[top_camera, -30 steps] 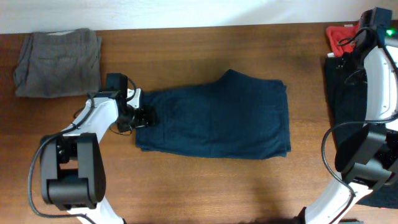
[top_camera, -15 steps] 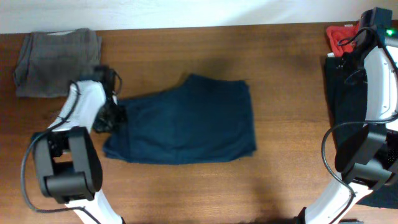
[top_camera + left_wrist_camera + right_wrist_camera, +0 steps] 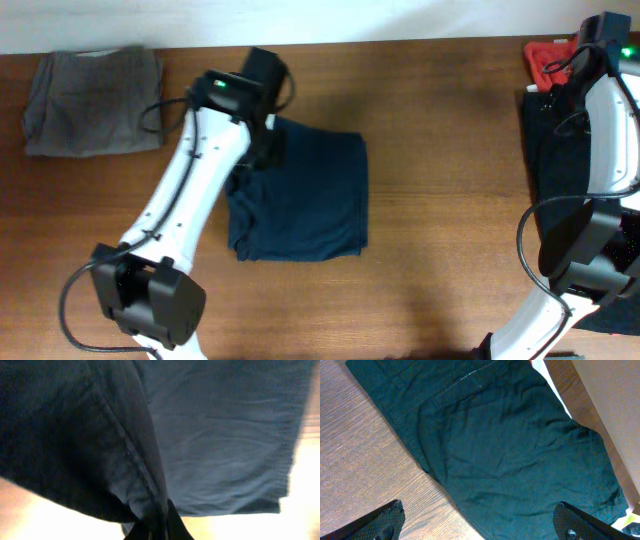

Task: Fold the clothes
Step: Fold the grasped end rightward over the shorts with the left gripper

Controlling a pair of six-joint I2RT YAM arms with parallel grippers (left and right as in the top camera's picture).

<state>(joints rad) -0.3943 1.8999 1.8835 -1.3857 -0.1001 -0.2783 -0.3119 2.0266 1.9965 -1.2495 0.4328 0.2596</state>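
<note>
Left end effector [image 3: 161, 525]: jaws fully closed, pinching a raised fold of the navy shorts [image 3: 315, 200] near their 11 o'clock corner. The shorts lie as a compact rectangle on the bench [image 3: 450, 250], just toward 9 o'clock from its centre. Right end effector [image 3: 480, 527]: jaws spread wide, gripping nothing, above the black garment [image 3: 510, 450] at the 3 o'clock edge. Grey shorts [image 3: 95, 100] lie at 10 o'clock and a red garment [image 3: 545, 62] at 2 o'clock.
</note>
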